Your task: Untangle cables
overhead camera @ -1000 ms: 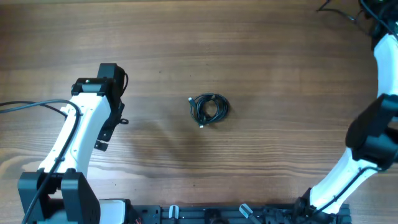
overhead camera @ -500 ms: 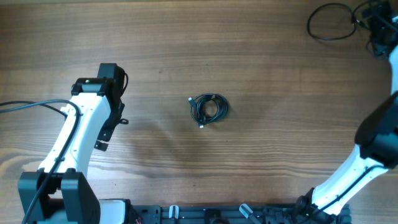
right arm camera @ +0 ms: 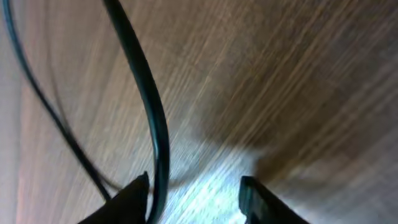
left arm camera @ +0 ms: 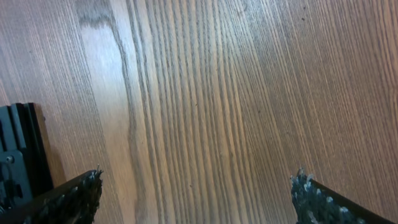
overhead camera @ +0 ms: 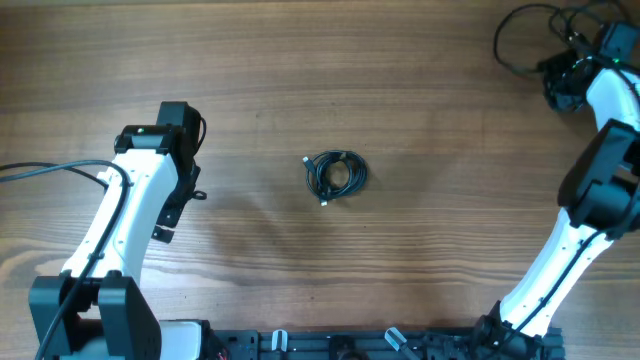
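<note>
A small tangled coil of thin black cables lies at the middle of the wooden table. Another thin black cable lies in a loose loop at the back right corner. My right gripper sits beside that loop. In the right wrist view, the right gripper has its jaws apart. The cable runs down just inside its left finger, and bare wood shows between it and the right finger. My left gripper is far left of the coil. It stands wide open over bare wood.
Thicker black arm wires bunch at the back right corner, close to the loose loop. A black rail runs along the table's front edge. The left arm's own wire trails off to the left.
The right arm set a cable loop down at the back right corner. Its gripper then came forward and left beside it, and the loop's shape shifted. The left arm and the coil stayed still.
</note>
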Controlling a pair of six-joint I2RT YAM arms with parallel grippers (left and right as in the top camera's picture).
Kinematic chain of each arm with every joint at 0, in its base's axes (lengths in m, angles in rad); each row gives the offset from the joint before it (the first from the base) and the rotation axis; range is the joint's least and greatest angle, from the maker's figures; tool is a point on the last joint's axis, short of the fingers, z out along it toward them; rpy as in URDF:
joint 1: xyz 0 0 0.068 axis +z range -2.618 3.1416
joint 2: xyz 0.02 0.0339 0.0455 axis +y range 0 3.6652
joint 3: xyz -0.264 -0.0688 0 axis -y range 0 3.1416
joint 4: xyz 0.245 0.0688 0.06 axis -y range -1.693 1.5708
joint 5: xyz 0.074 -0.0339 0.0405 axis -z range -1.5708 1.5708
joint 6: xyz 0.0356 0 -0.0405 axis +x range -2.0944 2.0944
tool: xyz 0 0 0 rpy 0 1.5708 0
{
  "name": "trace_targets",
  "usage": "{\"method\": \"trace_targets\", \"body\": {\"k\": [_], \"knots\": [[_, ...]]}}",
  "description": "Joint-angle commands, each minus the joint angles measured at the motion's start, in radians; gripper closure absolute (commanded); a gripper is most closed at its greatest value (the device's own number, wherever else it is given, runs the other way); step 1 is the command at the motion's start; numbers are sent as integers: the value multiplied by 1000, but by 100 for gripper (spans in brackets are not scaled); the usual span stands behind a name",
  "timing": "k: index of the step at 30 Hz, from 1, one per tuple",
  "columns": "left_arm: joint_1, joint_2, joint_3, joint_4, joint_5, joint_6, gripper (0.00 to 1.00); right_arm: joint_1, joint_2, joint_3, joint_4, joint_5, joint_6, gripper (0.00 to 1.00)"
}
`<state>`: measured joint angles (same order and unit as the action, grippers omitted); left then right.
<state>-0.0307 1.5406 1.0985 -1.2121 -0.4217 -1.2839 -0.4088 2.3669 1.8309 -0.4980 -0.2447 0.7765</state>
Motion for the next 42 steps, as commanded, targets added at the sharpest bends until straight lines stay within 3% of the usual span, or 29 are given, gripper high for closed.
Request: {"method": "trace_targets", "body": {"k": [1,4,5,9,11,12,13,16,23,24,27,31,33,34,35,36,39,42], "knots": [[5,4,-3,-2,-13,-3,0,4,29,-7,130,-108,29,70],[5,5,-3,2,-13,-3,0,4,29,-7,202,-116,147,92],[5,4,-3,2,-13,-3,0,4,29,-7,227,-133,152,95],[5,4,-3,2,-13,-3,0,4,29,-7,373,-264,231,95],[5,4,-3,2,-13,-3,0,6,29,-7,377,-275,203,93],[5,4,-3,2,-13,-3,0,7,29,-7,357,-282,135,52],[5,4,-3,2,-13,-3,0,8,29,-7,322,-280,76,1],[5,4,-3,2,-13,-3,0,-5,24,-6,175,-243,-40,1],[5,4,-3,2,-13,-3,0,-51,-78,-3,10,-336,-31,1],[5,4,-3,2,-13,-3,0,-35,-72,-6,19,-332,-29,1],[5,4,-3,2,-13,-3,0,23,-67,-6,114,-251,50,39],[5,4,-3,2,-13,-3,0,113,-51,-6,233,-90,161,69],[5,4,-3,2,-13,-3,0,124,-49,-6,291,-77,207,89],[5,4,-3,2,-13,-3,0,124,-49,-6,314,-89,210,89],[5,4,-3,2,-13,-3,0,121,-49,-3,335,-132,185,51],[5,4,-3,2,-13,-3,0,119,-49,0,340,-158,159,1],[5,4,-3,2,-13,-3,0,119,-99,8,245,-166,79,1],[5,4,-3,2,-13,-3,0,119,-255,8,79,-105,-46,1]]}}
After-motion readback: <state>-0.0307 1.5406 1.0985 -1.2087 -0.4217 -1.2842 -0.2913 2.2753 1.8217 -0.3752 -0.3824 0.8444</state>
